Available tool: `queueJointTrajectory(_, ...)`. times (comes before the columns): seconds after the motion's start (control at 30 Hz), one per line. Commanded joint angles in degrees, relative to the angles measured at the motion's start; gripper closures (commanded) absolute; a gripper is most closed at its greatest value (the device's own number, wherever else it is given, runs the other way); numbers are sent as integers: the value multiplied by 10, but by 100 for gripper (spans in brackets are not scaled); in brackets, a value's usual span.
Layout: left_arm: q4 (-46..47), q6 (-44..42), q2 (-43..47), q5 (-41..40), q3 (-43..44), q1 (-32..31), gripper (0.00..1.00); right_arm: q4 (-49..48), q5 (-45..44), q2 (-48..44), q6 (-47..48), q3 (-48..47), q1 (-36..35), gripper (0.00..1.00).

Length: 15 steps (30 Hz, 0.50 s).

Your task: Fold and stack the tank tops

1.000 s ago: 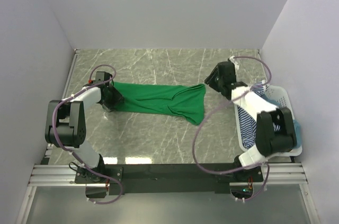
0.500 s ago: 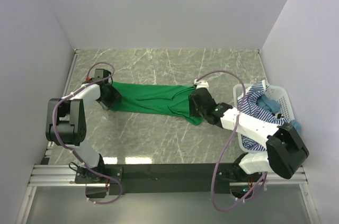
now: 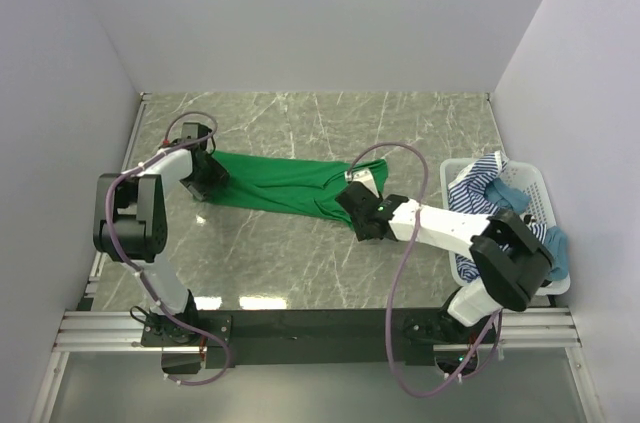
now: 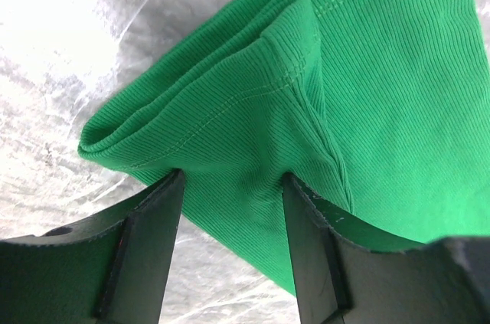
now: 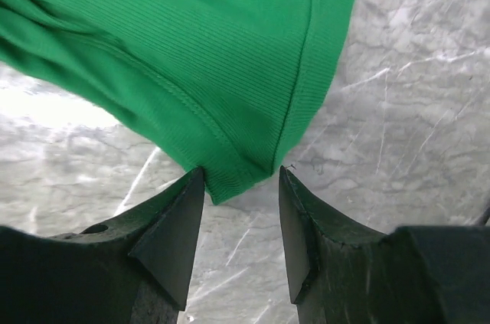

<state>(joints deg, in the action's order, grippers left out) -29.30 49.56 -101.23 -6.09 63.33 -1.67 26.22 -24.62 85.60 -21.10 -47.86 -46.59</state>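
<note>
Now your right gripper, over from the basket, is straddling the green tank top corner, grip unclear; your left gripper is part open over the opposite end, readying the fold.

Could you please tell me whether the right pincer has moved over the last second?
Yes. The right pincer has swung left and nearer, away from the white basket, to the green tank top's right end.
</note>
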Motion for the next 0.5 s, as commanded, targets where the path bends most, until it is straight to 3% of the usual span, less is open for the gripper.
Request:
queueJointTrajectory(0.0,-8,15,-18,-31,31,6,39,25,-25,20,11,-34,-12,50)
queueJointTrajectory(0.27,-21,22,-47,-52,75,15,40,43,-20,73,36,-76,-30,58)
queueJointTrajectory(0.47,-26,21,-63,-65,101,33,40,52,-4,56,51,-84,-37,54)
